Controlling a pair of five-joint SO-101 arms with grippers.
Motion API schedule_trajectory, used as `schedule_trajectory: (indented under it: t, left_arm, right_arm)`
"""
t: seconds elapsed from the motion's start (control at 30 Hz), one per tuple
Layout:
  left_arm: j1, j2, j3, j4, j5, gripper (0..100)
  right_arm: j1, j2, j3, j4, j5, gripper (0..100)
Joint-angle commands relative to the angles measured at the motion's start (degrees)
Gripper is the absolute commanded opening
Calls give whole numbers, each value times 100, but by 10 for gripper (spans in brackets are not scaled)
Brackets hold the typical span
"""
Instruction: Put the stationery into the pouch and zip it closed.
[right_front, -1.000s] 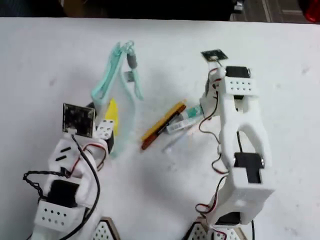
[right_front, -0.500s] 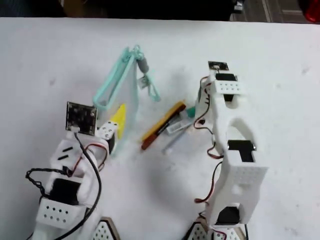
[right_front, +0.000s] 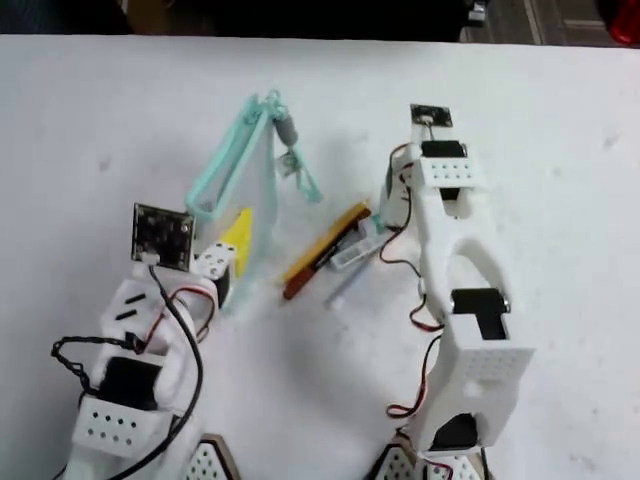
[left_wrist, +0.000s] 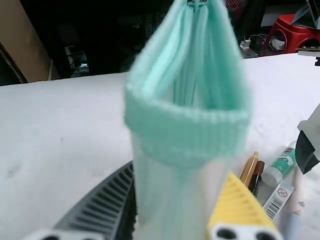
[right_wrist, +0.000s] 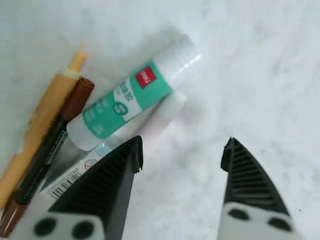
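Note:
My left gripper (right_front: 228, 262) is shut on the near end of the mint-green see-through pouch (right_front: 240, 170), holding it up on edge. In the left wrist view the pouch (left_wrist: 187, 115) gapes open between the yellow finger (left_wrist: 235, 205) and the grey one. The stationery lies in a heap between the arms: a yellow pen (right_front: 325, 240), a brown pen (right_wrist: 55, 145), a green-and-white glue stick (right_wrist: 132, 92), a barcoded item (right_front: 350, 256) and a clear pen (right_front: 345, 285). My right gripper (right_wrist: 182, 150) hangs open beside the glue stick, with bare table between its fingers.
A white table (right_front: 540, 110) carries everything. The pouch's zip pull and small tag (right_front: 288, 150) dangle toward the stationery. A pale eraser-like block (right_wrist: 162, 117) lies under the glue stick. Free tabletop stretches to the far left and far right.
The left gripper raised and tilted the pouch upright, then held still. The right arm swung left and came down over the stationery, covering the glue stick in the high view.

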Motion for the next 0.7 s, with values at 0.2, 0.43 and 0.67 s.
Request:
schedule_trajectory:
  t: [0.2,0.43,0.67]
  left_arm:
    - [-57,-136,-26,-132,44,194]
    - [-57,-136,-18,-132,44,196]
    - [-57,-136,-18,-132,44,196]
  right_arm:
    - [-4,708,-246,-163,-62,177]
    - [-145,1068,-571,-66,264,12]
    - [-101,567,-905,444,299,15]
